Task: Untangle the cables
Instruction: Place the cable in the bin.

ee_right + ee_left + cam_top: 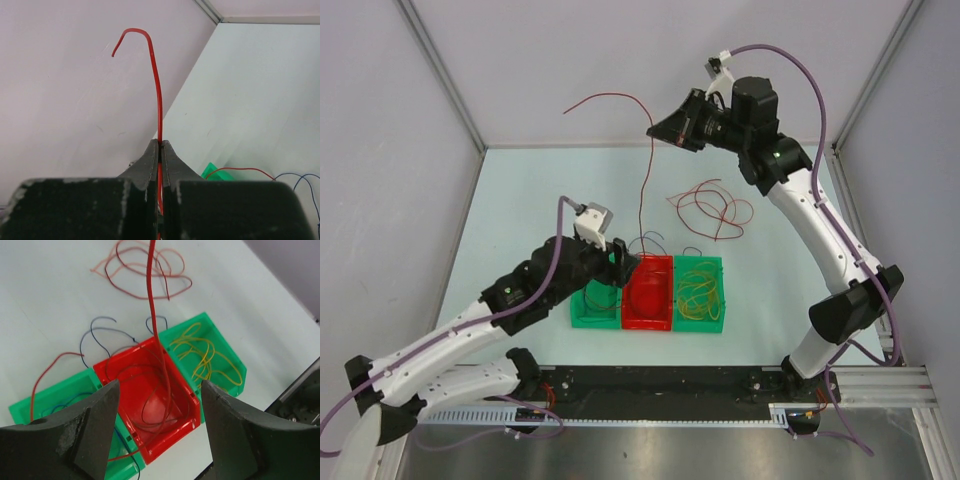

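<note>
**Some cables sorted, some not yet**

Your right fingers (167, 165) are pressed together on one long red cable (646, 180). They hold it high at the far side, and it hangs straight down into the red bin (648, 322). Your left fingers (620, 265) are spread wide well above that bin and pinch nothing.

The yellow cables (698, 290) lie in the right green bin (700, 325), so that part looks done. A few red loops lie in the red bin too.

The blue cables (100, 329) are only partly in the left green bin (595, 322). Their loops spill over the far edge onto the bench (520, 200). A heap of loose red cables (712, 210) lies on the bench, just beyond the right green bin, all mixed up. I think you are about halfway.
</note>
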### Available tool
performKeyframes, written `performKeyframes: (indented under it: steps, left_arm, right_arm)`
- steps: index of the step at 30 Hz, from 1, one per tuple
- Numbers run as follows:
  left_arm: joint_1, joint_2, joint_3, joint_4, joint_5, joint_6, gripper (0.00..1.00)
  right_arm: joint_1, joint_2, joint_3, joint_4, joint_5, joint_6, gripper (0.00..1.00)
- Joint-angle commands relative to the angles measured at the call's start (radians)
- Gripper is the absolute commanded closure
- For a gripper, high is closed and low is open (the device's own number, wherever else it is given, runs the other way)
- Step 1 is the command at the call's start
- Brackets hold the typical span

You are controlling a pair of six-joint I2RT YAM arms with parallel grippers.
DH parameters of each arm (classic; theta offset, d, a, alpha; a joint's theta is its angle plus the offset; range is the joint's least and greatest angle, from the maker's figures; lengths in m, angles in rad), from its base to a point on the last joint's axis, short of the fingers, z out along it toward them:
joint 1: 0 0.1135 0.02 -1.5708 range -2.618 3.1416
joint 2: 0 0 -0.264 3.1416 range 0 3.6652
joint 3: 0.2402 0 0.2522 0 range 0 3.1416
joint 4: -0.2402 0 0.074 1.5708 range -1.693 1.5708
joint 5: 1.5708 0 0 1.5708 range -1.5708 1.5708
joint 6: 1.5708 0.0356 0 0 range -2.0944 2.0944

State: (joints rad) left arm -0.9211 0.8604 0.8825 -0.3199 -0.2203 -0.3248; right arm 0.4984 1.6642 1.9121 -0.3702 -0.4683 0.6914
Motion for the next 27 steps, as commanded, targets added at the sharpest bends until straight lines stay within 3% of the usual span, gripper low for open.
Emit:
performKeyframes:
  steps: [1,11,23,26,27]
  left_arm:
    - [-0.013,0.012,-0.077,0.159,0.056,-0.049,0.29]
    - [-0.045,0.101,-0.132,0.288,0.000,-0.077,0.33]
    - [-0.045,0.218,-0.125,0.361,-0.070,-0.086,0.56]
    - [-0.045,0.236,-0.120,0.369,-0.063,-0.088,0.65]
    - [-0.045,0.239,-0.120,0.369,-0.065,-0.088,0.77]
  right_arm:
    - [0.015,-0.021,0.036,-0.021,0.040,0.017,1.00]
    - [0.020,-0.026,0.042,-0.036,0.057,0.013,1.00]
    - [0.020,-0.021,0.042,-0.036,0.049,0.017,1.00]
    - [0.019,-0.018,0.041,-0.036,0.043,0.017,1.00]
    - [0.017,-0.017,0.041,-0.036,0.042,0.017,1.00]
